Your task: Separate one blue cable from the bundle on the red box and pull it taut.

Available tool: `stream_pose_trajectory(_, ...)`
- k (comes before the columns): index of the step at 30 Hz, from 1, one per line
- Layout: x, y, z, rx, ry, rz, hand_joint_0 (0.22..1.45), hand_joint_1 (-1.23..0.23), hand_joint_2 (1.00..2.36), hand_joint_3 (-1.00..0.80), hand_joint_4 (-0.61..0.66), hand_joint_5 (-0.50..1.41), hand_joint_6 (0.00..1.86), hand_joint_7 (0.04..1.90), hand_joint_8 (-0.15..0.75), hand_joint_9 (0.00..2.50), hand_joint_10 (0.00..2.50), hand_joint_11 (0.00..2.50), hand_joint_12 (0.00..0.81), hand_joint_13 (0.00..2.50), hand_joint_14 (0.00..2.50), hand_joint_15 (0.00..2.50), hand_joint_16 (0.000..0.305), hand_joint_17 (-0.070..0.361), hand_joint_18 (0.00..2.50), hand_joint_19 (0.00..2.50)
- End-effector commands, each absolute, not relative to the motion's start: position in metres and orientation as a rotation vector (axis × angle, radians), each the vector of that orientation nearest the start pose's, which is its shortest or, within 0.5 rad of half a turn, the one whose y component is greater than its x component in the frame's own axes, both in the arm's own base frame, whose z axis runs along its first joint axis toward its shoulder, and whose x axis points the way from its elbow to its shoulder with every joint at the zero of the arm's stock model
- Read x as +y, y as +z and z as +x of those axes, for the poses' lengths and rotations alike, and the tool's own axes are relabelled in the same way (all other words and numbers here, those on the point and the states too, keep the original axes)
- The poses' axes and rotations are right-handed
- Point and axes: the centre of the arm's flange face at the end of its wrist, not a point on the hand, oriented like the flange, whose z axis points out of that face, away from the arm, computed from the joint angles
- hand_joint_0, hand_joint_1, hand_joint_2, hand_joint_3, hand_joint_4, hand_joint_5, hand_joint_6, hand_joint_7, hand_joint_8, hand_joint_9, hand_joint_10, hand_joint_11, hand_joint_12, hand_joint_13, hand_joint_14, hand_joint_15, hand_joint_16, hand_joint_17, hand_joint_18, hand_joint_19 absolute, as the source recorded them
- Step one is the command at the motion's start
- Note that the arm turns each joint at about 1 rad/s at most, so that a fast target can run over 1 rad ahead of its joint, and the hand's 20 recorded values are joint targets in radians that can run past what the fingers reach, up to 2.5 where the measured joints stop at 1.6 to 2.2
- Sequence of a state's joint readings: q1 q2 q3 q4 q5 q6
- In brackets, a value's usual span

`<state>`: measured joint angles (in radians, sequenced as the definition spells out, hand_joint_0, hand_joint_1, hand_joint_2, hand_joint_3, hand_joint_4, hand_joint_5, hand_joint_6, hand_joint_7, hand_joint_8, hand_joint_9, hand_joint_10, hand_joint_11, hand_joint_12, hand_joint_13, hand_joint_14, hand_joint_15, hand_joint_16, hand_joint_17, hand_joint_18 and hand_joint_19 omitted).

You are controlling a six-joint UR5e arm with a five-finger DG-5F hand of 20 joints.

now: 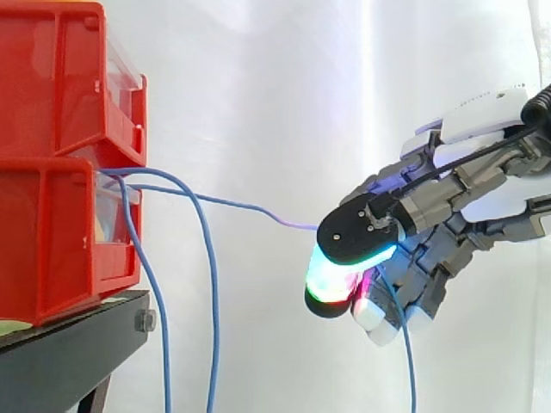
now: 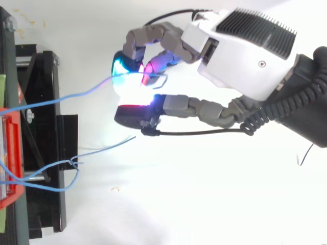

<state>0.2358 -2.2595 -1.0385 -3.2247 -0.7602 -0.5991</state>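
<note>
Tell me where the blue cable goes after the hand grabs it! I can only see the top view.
Observer: From the side, the held blue cable comes out beneath the hand and its loose end hangs straight down.
Operator: Is it tight up to the red box?
Observer: Not quite. It starts at the top of the lower red bin, which has a second bin stacked on it, and slopes down to the hand with a slight bend.
Operator: What about the other ones?
Observer: The two other blue cables arc out at the same height and hang down past the black stand.
</note>
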Motion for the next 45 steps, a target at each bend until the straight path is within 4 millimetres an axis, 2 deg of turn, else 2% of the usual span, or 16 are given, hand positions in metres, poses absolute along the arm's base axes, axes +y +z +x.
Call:
stream_pose_trajectory(1, -0.038, 0.319, 0.732, 1.305, 0.101, 1.089, 0.61, -0.74, 1.01, -0.26, 0.15, -0.14, 0.84, 0.99, 0.348, 0.96, 0.01, 0.43, 0.383, 0.89, 0.01, 0.36, 0.046, 0.105, 0.78, 0.49)
stream_pose_trajectory(11, -0.038, 0.328, 0.751, 1.285, -0.007, 0.914, 0.61, -0.74, 1.02, -0.26, 0.15, -0.14, 0.84, 0.99, 0.349, 0.96, 0.01, 0.43, 0.384, 0.89, 0.01, 0.36, 0.047, 0.105, 0.78, 0.49)
stream_pose_trajectory(22, -0.030, 0.332, 0.758, 1.341, -0.123, 0.754, 0.61, -0.74, 1.01, -0.27, 0.15, -0.14, 0.84, 0.99, 0.348, 0.96, 0.01, 0.43, 0.387, 0.90, 0.01, 0.37, 0.047, 0.105, 0.78, 0.49)
stream_pose_trajectory(29, -0.027, 0.306, 0.760, 1.331, -0.152, 0.658, 0.61, -0.73, 1.02, -0.27, 0.15, -0.14, 0.84, 0.99, 0.348, 0.96, 0.01, 0.43, 0.386, 0.90, 0.01, 0.36, 0.046, 0.105, 0.78, 0.49)
stream_pose_trajectory(31, -0.025, 0.306, 0.763, 1.322, -0.141, 0.631, 0.61, -0.73, 1.02, -0.27, 0.15, -0.14, 0.84, 0.98, 0.349, 0.96, 0.01, 0.43, 0.386, 0.90, 0.01, 0.37, 0.046, 0.105, 0.78, 0.49)
stream_pose_trajectory(39, -0.029, 0.316, 0.764, 1.313, -0.152, 0.589, 0.61, -0.73, 1.02, -0.27, 0.15, -0.14, 0.84, 0.99, 0.350, 0.96, 0.01, 0.42, 0.386, 0.90, 0.01, 0.36, 0.046, 0.104, 0.78, 0.49)
stream_pose_trajectory(45, -0.033, 0.341, 0.754, 1.322, -0.180, 0.576, 0.61, -0.73, 1.02, -0.27, 0.15, -0.14, 0.84, 0.99, 0.351, 0.96, 0.01, 0.43, 0.386, 0.90, 0.01, 0.37, 0.046, 0.105, 0.78, 0.49)
